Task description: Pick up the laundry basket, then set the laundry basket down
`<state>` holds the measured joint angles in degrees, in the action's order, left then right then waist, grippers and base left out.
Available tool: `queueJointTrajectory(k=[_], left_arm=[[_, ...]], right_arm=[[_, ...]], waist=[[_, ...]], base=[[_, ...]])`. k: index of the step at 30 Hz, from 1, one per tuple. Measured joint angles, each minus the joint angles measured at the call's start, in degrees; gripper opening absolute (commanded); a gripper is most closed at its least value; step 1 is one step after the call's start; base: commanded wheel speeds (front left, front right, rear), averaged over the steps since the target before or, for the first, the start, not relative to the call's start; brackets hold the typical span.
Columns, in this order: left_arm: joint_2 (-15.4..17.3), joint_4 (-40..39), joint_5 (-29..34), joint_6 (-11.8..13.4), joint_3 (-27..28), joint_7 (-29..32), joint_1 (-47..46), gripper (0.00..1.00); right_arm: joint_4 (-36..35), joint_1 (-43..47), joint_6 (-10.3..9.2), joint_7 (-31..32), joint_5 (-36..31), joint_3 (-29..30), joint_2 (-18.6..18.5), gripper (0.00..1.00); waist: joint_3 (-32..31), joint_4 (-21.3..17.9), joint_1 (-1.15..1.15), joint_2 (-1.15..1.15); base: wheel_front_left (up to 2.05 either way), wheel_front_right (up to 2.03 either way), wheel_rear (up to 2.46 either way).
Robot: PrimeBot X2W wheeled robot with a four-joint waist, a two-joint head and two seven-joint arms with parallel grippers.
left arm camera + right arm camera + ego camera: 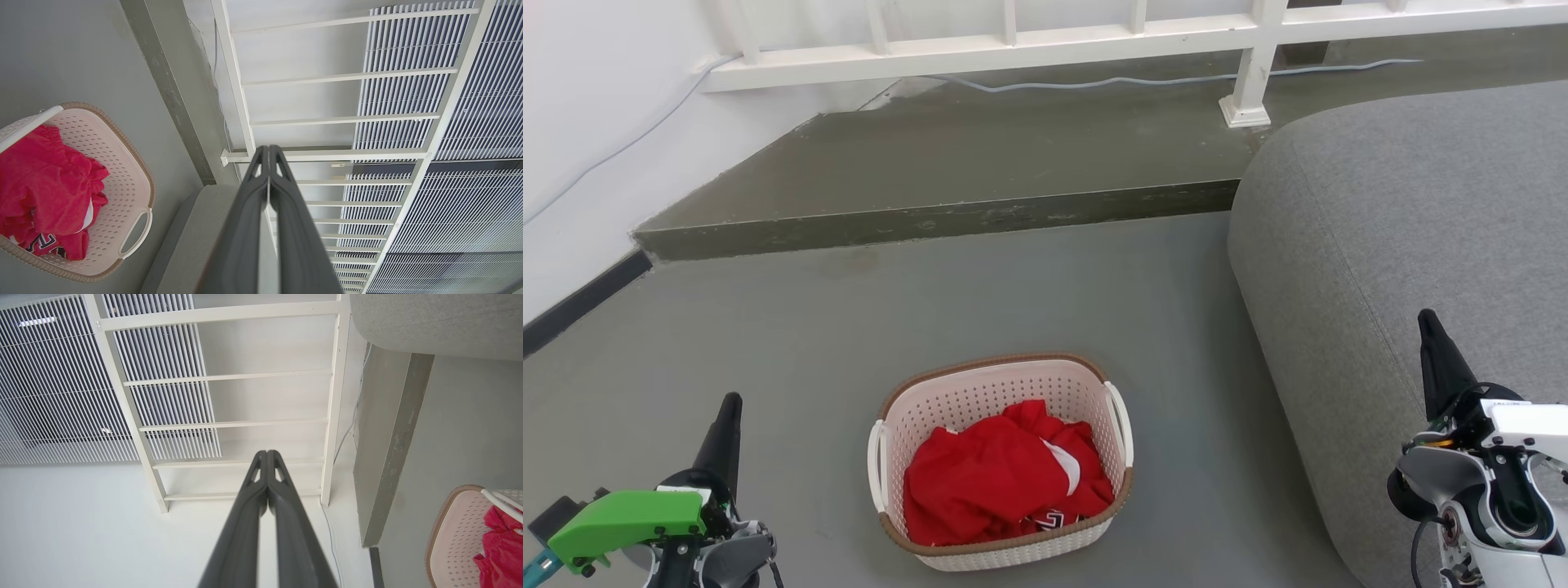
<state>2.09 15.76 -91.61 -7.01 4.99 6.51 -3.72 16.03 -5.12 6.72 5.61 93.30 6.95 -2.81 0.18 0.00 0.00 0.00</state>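
The laundry basket [980, 392] stands on the grey floor in the lower middle of the head view, cream with perforated walls, a brown rim and white side handles. Red clothing [1001, 474] fills it. The basket also appears at the left of the left wrist view [122, 175] and at the lower right of the right wrist view [449, 539]. My left gripper [732, 400] is shut, well left of the basket and apart from it; its fingers meet in its wrist view [269, 149]. My right gripper [1426, 317] is shut, over the sofa edge to the right; its fingers [267, 453] are pressed together.
A grey sofa [1405, 229] takes up the right side, close to the basket. A raised dark step [947, 216] crosses behind the basket, with a white railing [1250, 73] and a cable on it. A white wall [596, 122] runs along the left.
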Motion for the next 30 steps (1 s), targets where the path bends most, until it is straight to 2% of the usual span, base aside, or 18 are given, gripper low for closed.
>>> queueJointTrajectory(k=[30], left_arm=[[0.0, 0.0, 0.0, 0.0, 0.0, 0.0, 0.0, 0.0]], right_arm=[[0.0, 0.0, 0.0, 0.0, 0.0, 0.1, 0.0, 0.0]], waist=[[0.0, 0.0, 0.0, 0.0]], base=[[0.0, 0.0, 0.0]])
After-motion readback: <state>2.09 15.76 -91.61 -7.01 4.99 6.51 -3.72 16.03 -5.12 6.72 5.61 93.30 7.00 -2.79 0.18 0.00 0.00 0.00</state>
